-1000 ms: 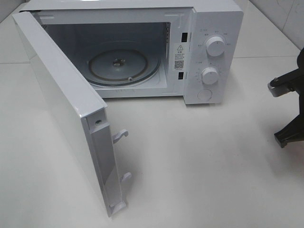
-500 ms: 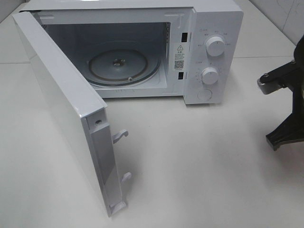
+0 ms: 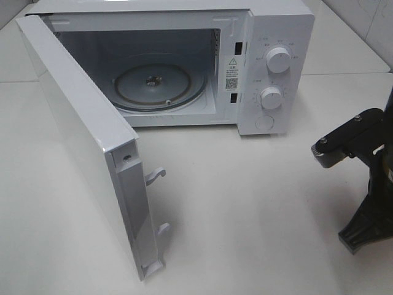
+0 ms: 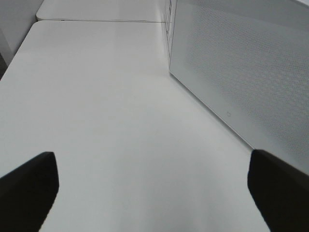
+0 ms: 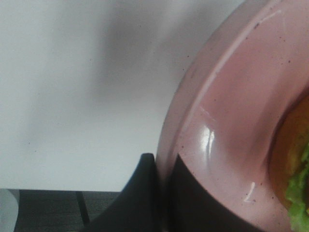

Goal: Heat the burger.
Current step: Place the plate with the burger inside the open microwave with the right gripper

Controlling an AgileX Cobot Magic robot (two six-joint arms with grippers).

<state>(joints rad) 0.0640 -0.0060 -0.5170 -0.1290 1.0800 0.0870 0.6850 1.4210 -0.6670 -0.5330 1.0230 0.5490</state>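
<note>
The white microwave (image 3: 273, 37) stands at the back with its door (image 3: 80, 141) swung wide open to the left. Its glass turntable (image 3: 159, 83) is bare. In the right wrist view, my right gripper (image 5: 164, 166) is shut on the rim of a pink plate (image 5: 231, 111). The burger (image 5: 295, 159) lies on the plate, showing only a bun edge and some lettuce. The plate is out of the high view, where only the right arm's black body (image 3: 362, 178) shows at the right edge. My left gripper (image 4: 154, 188) is open and empty above the table.
The open door reaches far forward over the table's left half, with latch hooks (image 3: 156, 175) sticking out. The left wrist view shows its perforated panel (image 4: 241, 72) close by. The control knobs (image 3: 277, 60) face front. The table edge (image 5: 58, 189) lies under the plate.
The right arm has moved left and down in the high view, further into the frame. The microwave and its door have not moved.
</note>
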